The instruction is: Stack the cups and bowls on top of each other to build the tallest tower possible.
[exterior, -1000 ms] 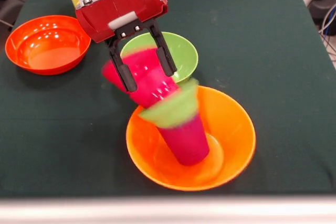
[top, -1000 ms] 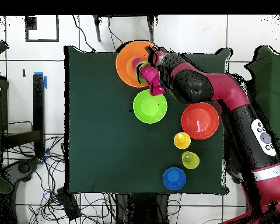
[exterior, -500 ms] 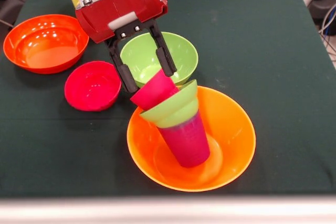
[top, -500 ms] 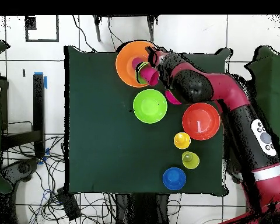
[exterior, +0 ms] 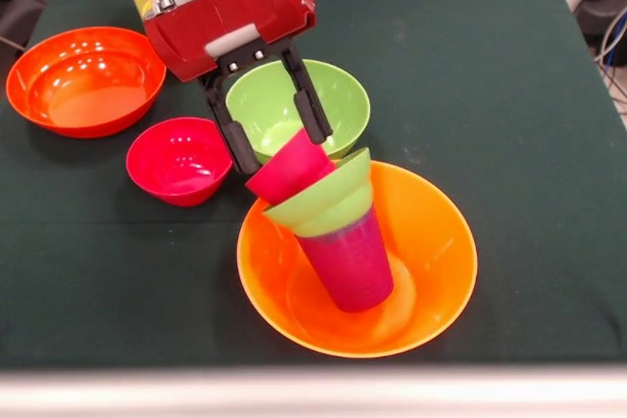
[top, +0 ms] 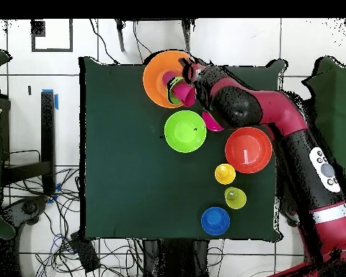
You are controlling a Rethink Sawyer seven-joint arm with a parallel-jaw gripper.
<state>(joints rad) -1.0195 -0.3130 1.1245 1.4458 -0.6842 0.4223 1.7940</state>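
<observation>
- Spread apart, the jaws of the gripper (exterior: pixel 276 142) straddle the upper end of the red-pink cup (exterior: pixel 289 169) without visibly squeezing it; whether either finger touches the cup cannot be told.
- That cup leans out of the small green bowl (exterior: pixel 323 203) just below the jaws, and the bowl sits tilted on the purple ribbed cup (exterior: pixel 348 259).
- Under all of it, the large yellow-orange bowl (exterior: pixel 436 242) holds the purple cup's foot; this leaning pile is the tower (top: pixel 177 81).
- Behind the jaws, and partly hidden by them, stands the large green bowl (exterior: pixel 338 95), touching nothing in the stack that can be seen.
- Beside one finger, on the cloth, rests the small red-pink bowl (exterior: pixel 179 160).
- Beyond it lies the wide orange-red bowl (exterior: pixel 83 80).
- Well apart from the jaws in the overhead view are the yellow-orange cup (top: pixel 225 174), the pale yellow cup (top: pixel 235 198) and the small blue bowl (top: pixel 215 221).
</observation>
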